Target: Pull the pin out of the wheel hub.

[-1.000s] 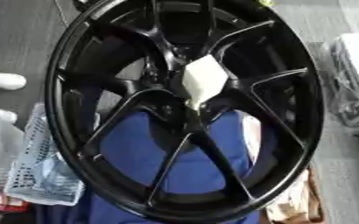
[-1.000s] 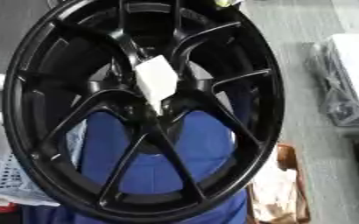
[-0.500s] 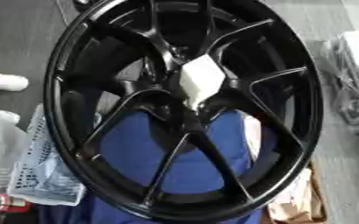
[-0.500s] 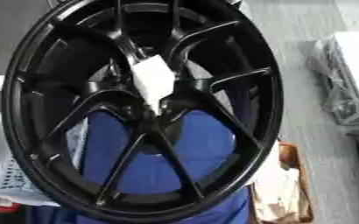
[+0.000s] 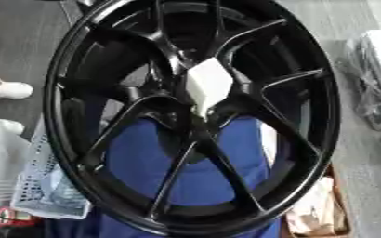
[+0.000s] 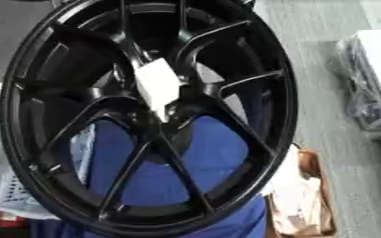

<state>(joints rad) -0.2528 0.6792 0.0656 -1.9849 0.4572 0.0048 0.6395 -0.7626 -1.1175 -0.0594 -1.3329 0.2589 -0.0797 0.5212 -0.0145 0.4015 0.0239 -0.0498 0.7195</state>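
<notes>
At your left sits a white mesh basket (image 5: 43,186). The black wheel (image 5: 80,139) fills your view, blue cloth (image 5: 177,172) behind its spokes. A pale object, possibly the pin (image 5: 207,88), sits at the hub. Neither robot hand shows, so their state is unknown.

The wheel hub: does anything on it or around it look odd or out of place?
Yes. A white, paper-like piece sits over the hub of the black wheel, hiding the centre, so no pin can be made out. No robot hand shows in either view.
</notes>
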